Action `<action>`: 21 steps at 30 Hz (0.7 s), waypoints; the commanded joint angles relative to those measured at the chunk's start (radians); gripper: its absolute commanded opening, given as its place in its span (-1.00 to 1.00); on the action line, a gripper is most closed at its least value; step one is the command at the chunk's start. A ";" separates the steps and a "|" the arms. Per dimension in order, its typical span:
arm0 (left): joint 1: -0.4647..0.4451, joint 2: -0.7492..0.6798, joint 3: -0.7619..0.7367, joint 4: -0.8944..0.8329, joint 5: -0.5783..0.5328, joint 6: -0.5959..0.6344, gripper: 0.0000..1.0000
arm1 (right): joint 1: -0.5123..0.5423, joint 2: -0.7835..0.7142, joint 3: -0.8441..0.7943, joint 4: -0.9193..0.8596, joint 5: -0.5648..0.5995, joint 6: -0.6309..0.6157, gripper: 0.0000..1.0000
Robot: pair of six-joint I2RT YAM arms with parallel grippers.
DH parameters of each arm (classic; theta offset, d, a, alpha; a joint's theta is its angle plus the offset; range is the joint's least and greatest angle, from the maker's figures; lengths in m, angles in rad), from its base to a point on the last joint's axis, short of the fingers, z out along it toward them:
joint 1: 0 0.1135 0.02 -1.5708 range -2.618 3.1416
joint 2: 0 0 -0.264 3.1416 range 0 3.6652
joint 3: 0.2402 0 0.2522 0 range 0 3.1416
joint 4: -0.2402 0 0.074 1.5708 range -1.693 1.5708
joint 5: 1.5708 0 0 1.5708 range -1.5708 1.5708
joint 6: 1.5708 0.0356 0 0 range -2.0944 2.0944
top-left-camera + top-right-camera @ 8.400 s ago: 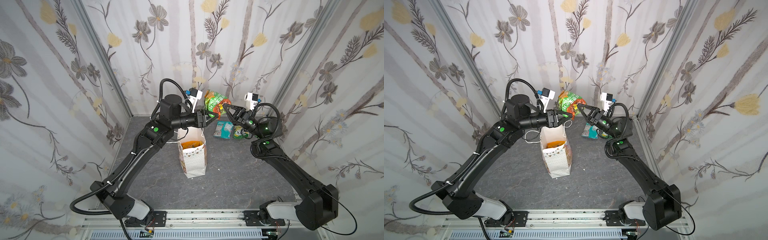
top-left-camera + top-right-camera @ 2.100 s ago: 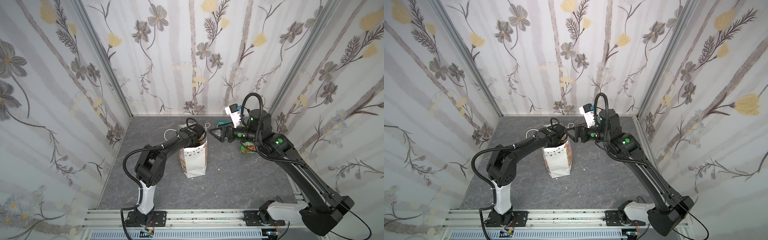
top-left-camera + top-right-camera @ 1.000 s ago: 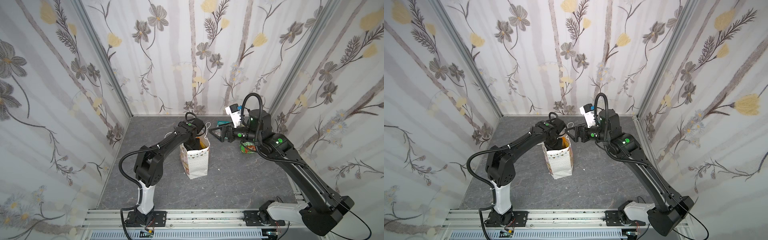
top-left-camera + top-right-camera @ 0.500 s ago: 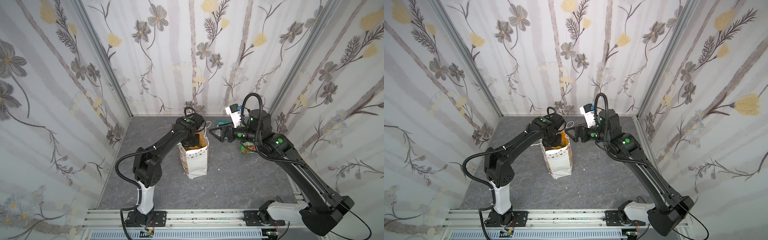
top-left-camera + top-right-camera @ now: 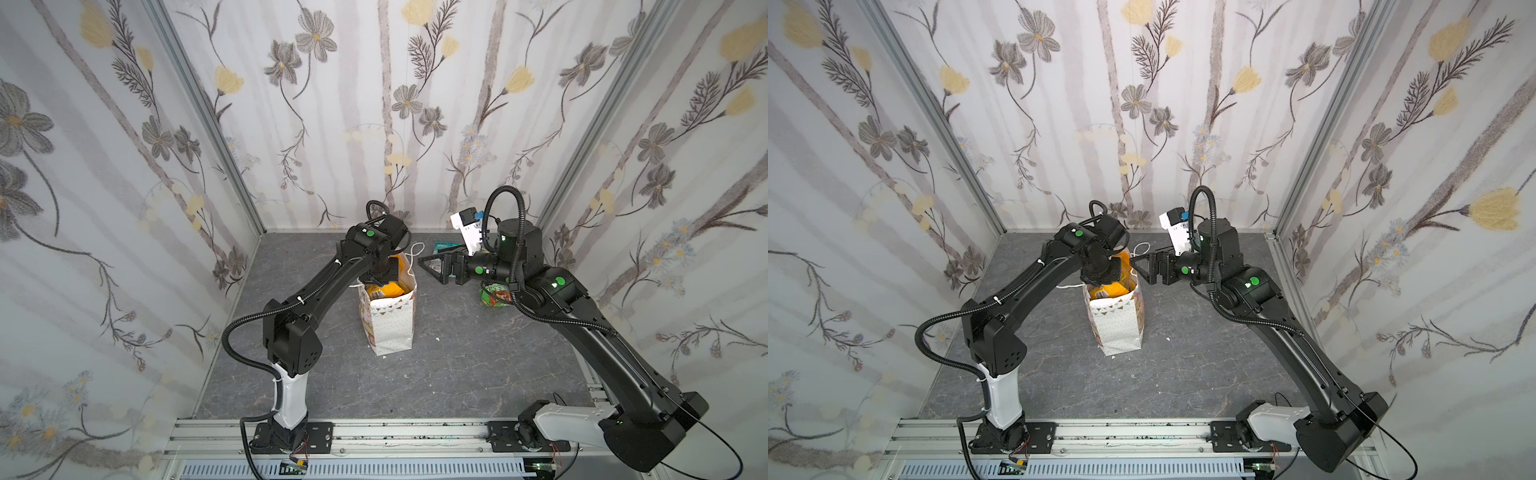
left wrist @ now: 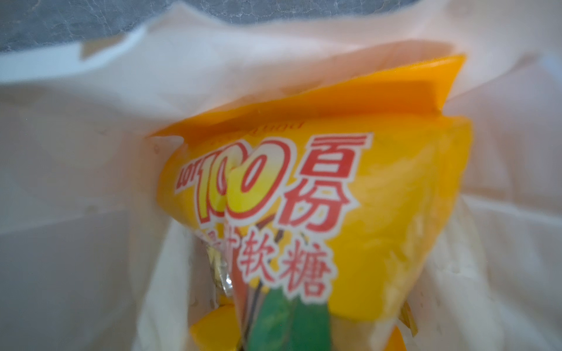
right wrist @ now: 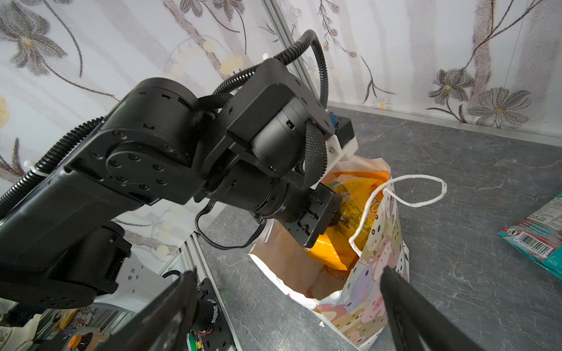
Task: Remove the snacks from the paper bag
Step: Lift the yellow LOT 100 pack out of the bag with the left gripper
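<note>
Evidently the step in hand was the lift-out of another packet. The paper bag (image 5: 390, 320) stood upright near the middle of the bench (image 5: 457, 374), mouth open. The left pincer (image 7: 336, 209) reached down into that mouth. Its jaws were drawn narrow, and in the right wrist view they looked pinched on the crinkled top of the yellow packet (image 7: 349, 200). That packet, printed with red lettering, filled the left wrist view (image 6: 349, 197) and lay inside the white paper walls. An orange packet (image 7: 331, 252) sat lower in the bag beside it.

The right pincer (image 5: 432, 268) hovered just beside the bag's rim on the right, jaws spread wide and holding nothing. One white cord handle (image 7: 416, 191) looped out toward it. Three snacks were already out. A teal packet (image 5: 442, 248) lay flat on the bench behind the right pincer. Two green packets (image 5: 496, 293) lay partly hidden under the right arm.

The task looked partly done, with at least the yellow and orange packets left inside. The next move probably called for a straight upward draw by the left arm, slow enough that the light bag did not rise or tip with it. The open right pincer seemed placed to steady the rim or take the packet. The cord handle could snag a finger on the way.
</note>
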 commanded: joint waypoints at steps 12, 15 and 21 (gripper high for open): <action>0.001 -0.003 0.182 -0.075 -0.068 0.026 -1.00 | 0.000 -0.006 0.014 0.021 0.030 -0.011 0.87; 0.000 -0.006 0.224 -0.096 -0.082 0.032 -1.00 | 0.000 -0.018 0.013 0.026 0.052 -0.011 0.87; 0.002 -0.026 0.307 -0.124 -0.100 0.047 -1.00 | -0.003 -0.051 -0.008 0.056 0.132 0.008 0.88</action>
